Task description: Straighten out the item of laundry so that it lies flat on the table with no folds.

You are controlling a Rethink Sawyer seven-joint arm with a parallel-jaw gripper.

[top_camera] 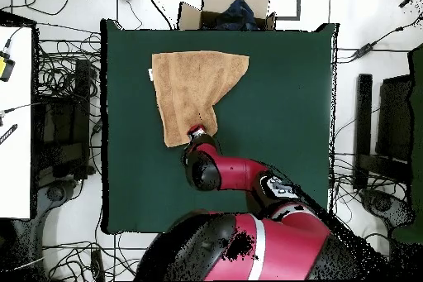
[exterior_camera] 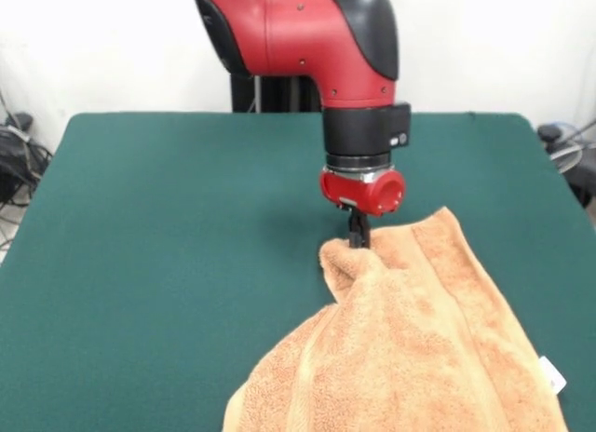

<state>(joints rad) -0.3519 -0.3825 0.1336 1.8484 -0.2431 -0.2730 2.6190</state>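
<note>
The light orange-tan towel (exterior_camera: 419, 348) lies on the dark green table (exterior_camera: 168, 246), at the near right in the front view. It has a white tag (exterior_camera: 552, 376) at its right edge. My gripper (exterior_camera: 358, 238) points down at a tilt and is shut on a bunched corner of the towel, which puckers up around the fingertips. In the overhead view the towel (top_camera: 194, 88) is wide at the top and narrows down to my gripper (top_camera: 197, 134); its tag (top_camera: 150, 74) is at its left edge. The cloth is creased and partly doubled near the gripped corner.
A cardboard box (top_camera: 227, 6) stands just past the table's top edge in the overhead view. Cables and desks (top_camera: 16, 113) lie off the table's left side and dark equipment (top_camera: 388, 121) off its right. Bare green table (top_camera: 281, 130) stretches right of the towel.
</note>
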